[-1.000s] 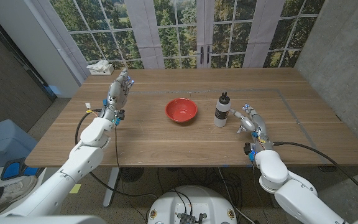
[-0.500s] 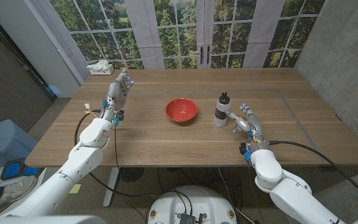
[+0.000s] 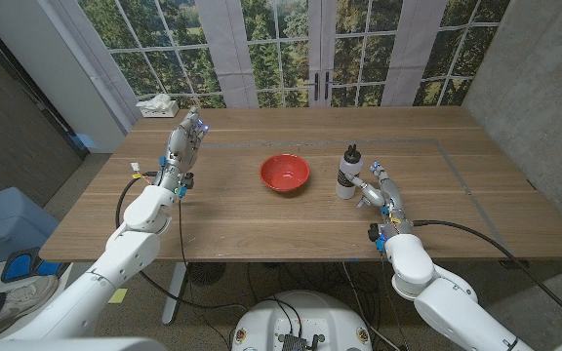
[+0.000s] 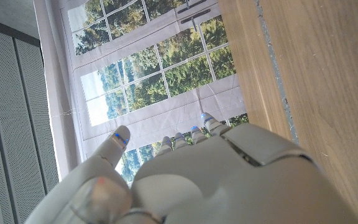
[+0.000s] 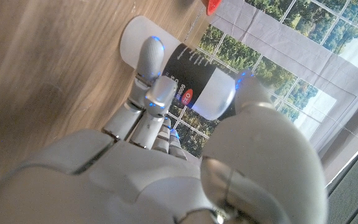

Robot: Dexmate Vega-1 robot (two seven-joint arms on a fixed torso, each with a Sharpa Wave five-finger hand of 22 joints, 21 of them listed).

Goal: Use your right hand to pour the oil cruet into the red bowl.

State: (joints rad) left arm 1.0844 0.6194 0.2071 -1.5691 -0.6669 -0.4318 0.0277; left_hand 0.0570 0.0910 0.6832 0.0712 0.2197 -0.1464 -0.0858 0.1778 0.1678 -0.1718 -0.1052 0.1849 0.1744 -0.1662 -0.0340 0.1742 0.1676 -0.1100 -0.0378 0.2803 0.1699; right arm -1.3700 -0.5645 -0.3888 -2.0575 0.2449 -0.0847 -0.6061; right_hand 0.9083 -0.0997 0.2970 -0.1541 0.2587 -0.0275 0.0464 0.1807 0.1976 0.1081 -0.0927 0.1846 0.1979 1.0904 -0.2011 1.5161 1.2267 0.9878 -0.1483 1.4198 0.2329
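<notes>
Cruet (image 3: 347,172) single, bowl (image 3: 284,173) single; right hand (image 3: 373,187) fingers (image 5: 149,59) apart beside cruet.

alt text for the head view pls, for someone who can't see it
The right hand reaches up to the oil cruet on a wooden table, fingers open beside it. A red bowl sits to the cruet's left, and the left hand is raised and open near the table's left side.

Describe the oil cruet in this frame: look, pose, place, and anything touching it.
The oil cruet is a small white bottle with a dark label band and black pour top. It stands upright on the wooden table, right of the red bowl and apart from it. The right hand is beside it, fingers spread around its body in the right wrist view; firm contact cannot be confirmed.
</notes>
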